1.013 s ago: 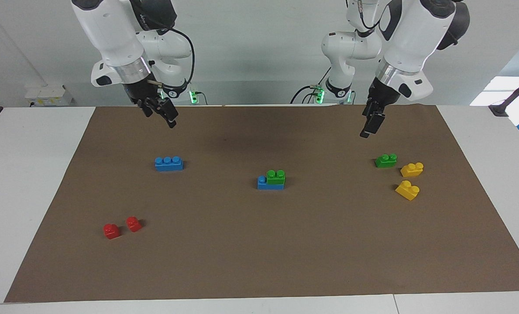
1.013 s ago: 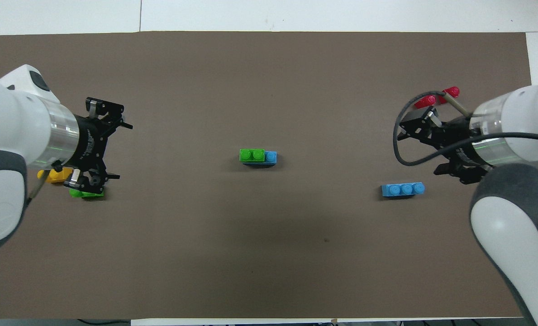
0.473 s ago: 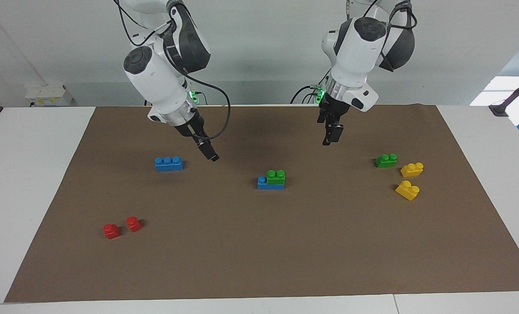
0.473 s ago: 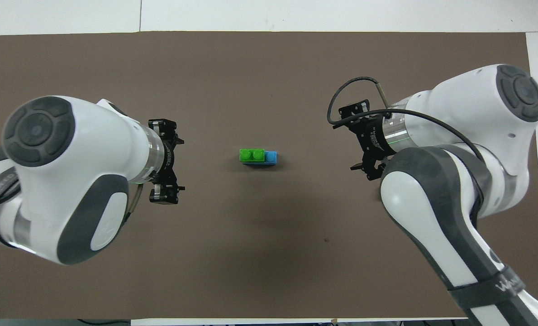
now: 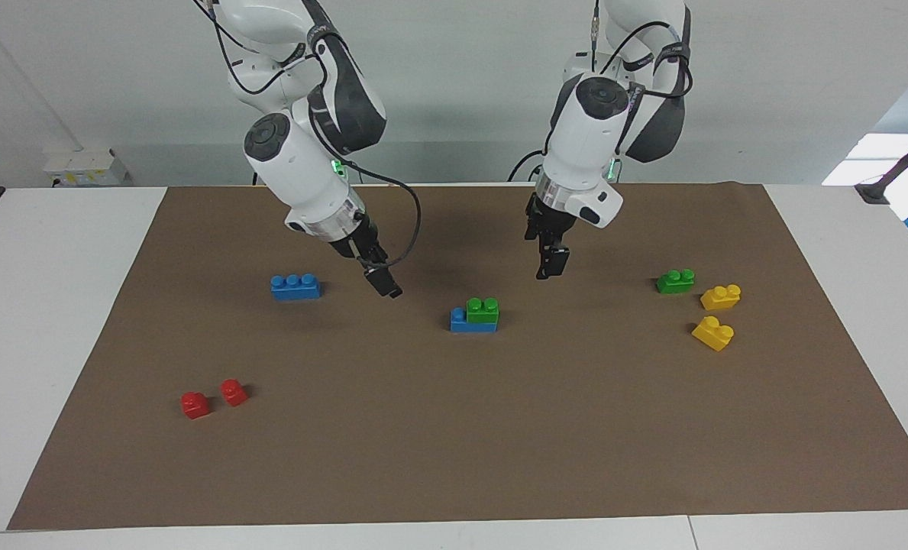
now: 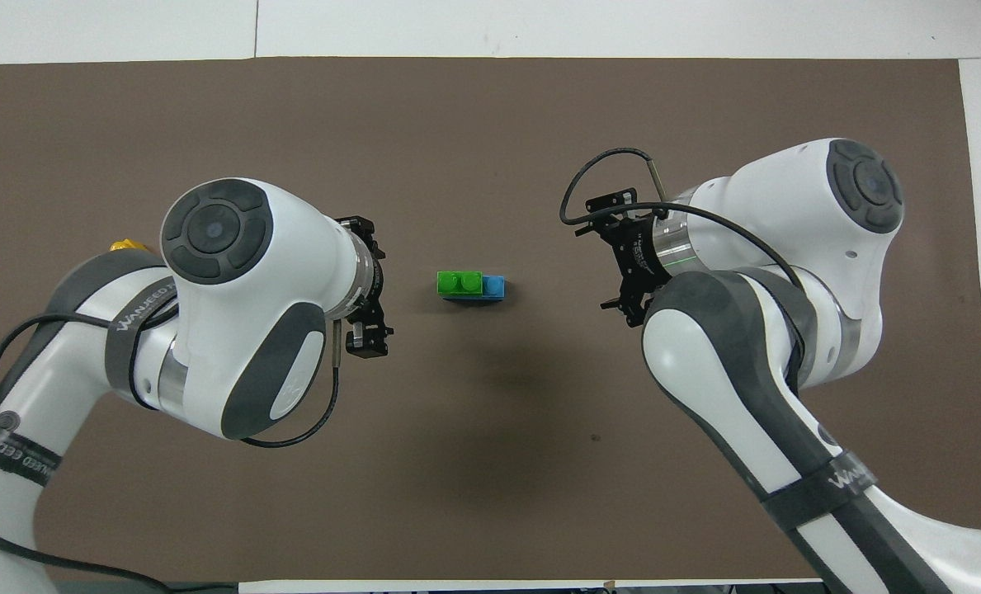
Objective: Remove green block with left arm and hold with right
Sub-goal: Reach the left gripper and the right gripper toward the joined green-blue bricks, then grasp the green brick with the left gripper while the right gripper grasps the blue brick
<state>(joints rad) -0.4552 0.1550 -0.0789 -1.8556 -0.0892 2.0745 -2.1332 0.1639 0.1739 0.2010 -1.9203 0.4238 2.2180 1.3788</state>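
Starting at the robots' edge of the desk (image 5: 41, 305), both arms lean in over the brown mat (image 5: 454, 458). The left claw (image 5: 549, 266) hangs in the air over bare mat, between the centre stack and the loose green brick, touching nothing. It is wide open. The right claw (image 5: 387, 286) hangs tilted over bare mat, between the lone blue three-stud brick (image 5: 295, 286) and the stack, and it holds nothing. It is wide open too.

Next out, toward the left arm's end, the second green brick (image 5: 675, 281) lies on the mat. A yellow two-stud brick (image 5: 721, 296) is just beside it.

Now the middle of the mat. The green block (image 5: 483, 308) sits pressed on top of a blue three-stud brick (image 5: 461, 324). It covers the end toward the left arm and leaves one blue stud bare toward the right arm. Neither claw touches this stack.

A little farther out lies another yellow two-stud brick (image 5: 712, 332), turned at an angle. Farthest from the robots, toward the right arm's end, sit two small red bricks (image 5: 195, 404) (image 5: 234, 392) side by side.
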